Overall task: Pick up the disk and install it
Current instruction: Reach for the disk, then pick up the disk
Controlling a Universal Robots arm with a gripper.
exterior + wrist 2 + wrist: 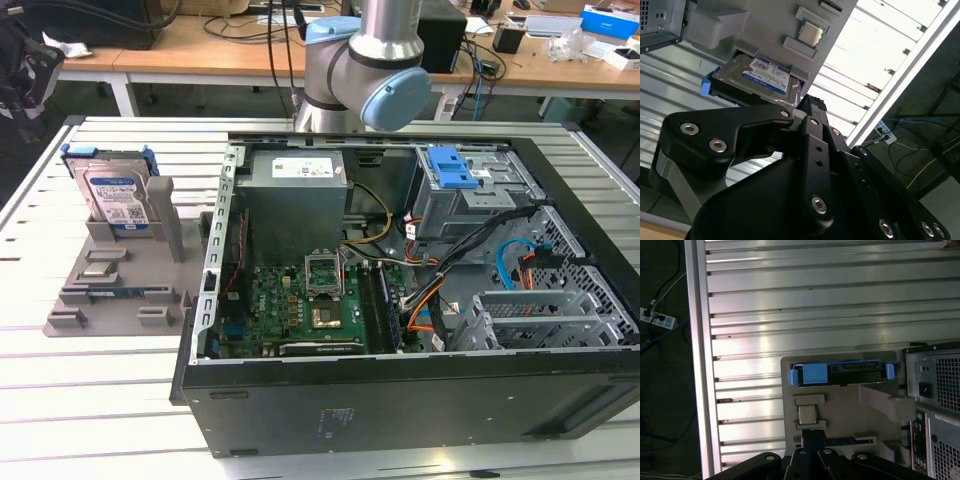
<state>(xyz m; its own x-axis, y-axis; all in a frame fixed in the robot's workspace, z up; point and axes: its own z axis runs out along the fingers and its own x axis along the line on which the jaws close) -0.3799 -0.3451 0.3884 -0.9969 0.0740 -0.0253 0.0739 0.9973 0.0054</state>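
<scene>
Jaws are seen drawn together with nothing held, and the gripper (812, 101) is poised over the grey holder (120, 275), clear of everything. Now, the disk (115, 195): it is stood on edge in the holder's slot, near the bench's (60, 400) back corner on the exterior view's left, just beside the open computer case (400, 405). In the first wrist view it is found straight ahead of the gripper, past a small square chip (806, 414) seated in the holder. Its upper edge is laid along the bench's slats, and the jaws' closing line seems to be run along that same edge, not across the thin side. No contact is made.

Silver metal is shown on the flat body, a blue-and-white label is stuck to the broad face, and blue plastic rails are clipped along the sides. Matte grey plastic is used for the blocky holder, ribbed bright aluminium for the bench.
</scene>
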